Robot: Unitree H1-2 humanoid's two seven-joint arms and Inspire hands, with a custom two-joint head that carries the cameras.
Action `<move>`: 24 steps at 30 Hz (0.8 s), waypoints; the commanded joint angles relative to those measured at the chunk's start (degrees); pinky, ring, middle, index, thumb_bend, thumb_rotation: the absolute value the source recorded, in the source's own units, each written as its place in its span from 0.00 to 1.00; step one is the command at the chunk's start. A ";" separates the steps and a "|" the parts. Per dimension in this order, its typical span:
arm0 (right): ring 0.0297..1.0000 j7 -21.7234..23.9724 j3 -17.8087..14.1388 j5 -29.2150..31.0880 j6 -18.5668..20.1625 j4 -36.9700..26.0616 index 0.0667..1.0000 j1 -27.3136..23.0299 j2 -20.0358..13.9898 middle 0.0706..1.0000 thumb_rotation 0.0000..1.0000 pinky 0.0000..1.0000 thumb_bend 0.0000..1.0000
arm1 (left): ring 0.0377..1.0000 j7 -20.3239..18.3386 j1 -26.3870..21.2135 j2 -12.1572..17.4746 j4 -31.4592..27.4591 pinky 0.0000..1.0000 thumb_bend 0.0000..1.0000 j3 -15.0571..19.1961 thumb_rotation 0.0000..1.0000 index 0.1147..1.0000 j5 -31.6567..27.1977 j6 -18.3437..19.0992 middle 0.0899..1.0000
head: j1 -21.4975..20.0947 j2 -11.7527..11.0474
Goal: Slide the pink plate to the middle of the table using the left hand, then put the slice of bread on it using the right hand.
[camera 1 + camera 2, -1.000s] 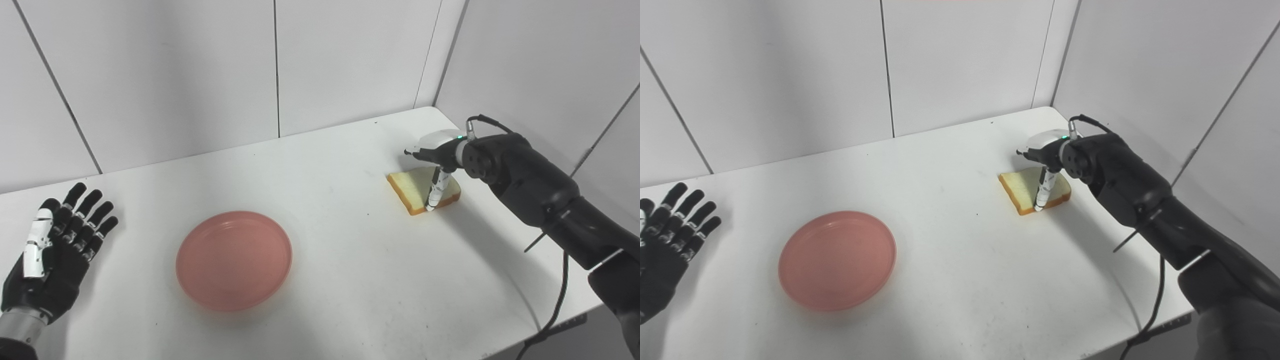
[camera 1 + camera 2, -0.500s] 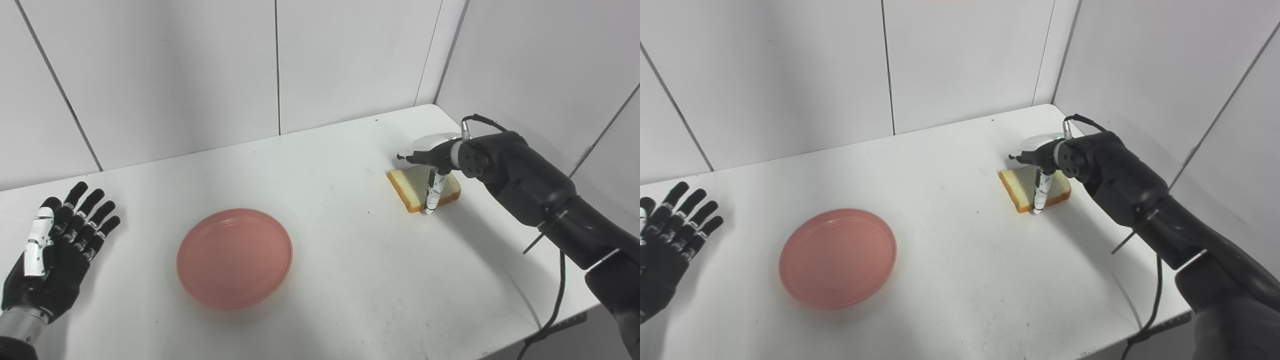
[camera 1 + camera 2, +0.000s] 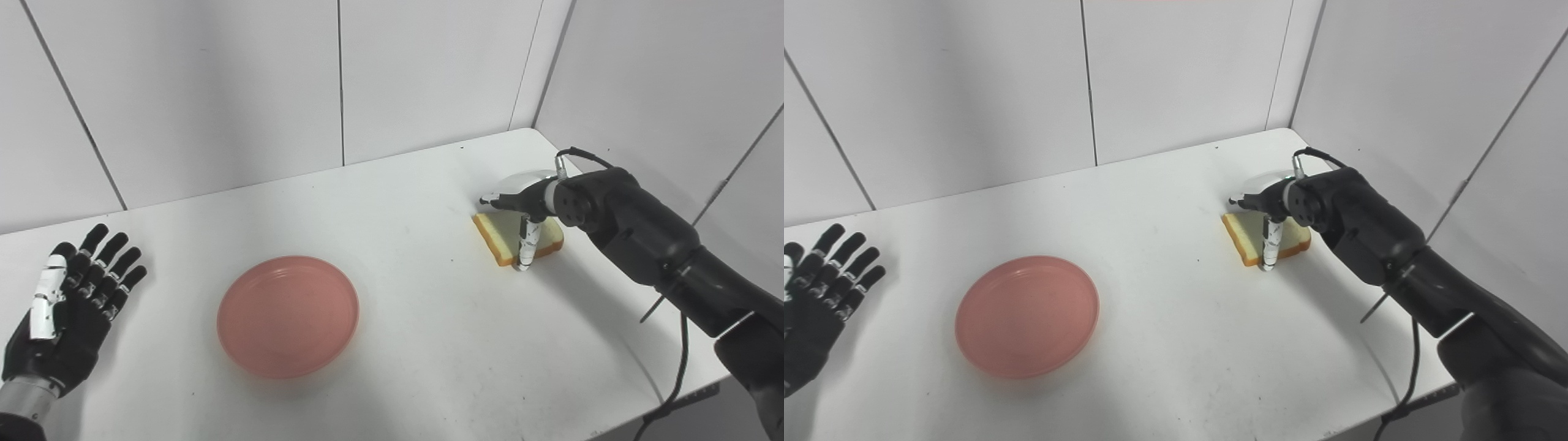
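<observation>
The pink plate (image 3: 288, 315) lies flat on the white table (image 3: 429, 349), left of the table's middle. The slice of bread (image 3: 495, 236) lies flat at the right rear, near the corner of the walls. My right hand (image 3: 525, 199) hovers over the bread with its fingers stretched out above the slice. Its thumb (image 3: 524, 248) points straight down at the slice's front edge, and the hand is open, not closed on the bread. My left hand (image 3: 67, 318) rests open at the table's left edge, fingers spread, well apart from the plate.
White wall panels stand close behind the table and along its right side, meeting in a corner just beyond the bread. A black cable (image 3: 677, 380) hangs from the right arm past the table's front right edge.
The right hand has shifted a little to the left over the bread, and its thumb now stands at the slice's front edge. Bread, plate and left hand stay put.
</observation>
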 commanded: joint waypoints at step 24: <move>0.43 -24.31 -3.18 2.66 -7.52 8.92 0.44 0.86 4.06 0.46 0.00 0.49 0.52 | 0.97 0.78 -0.85 0.37 -2.70 0.97 0.43 -0.12 1.00 0.98 -0.88 0.62 0.98 | 0.94 -0.74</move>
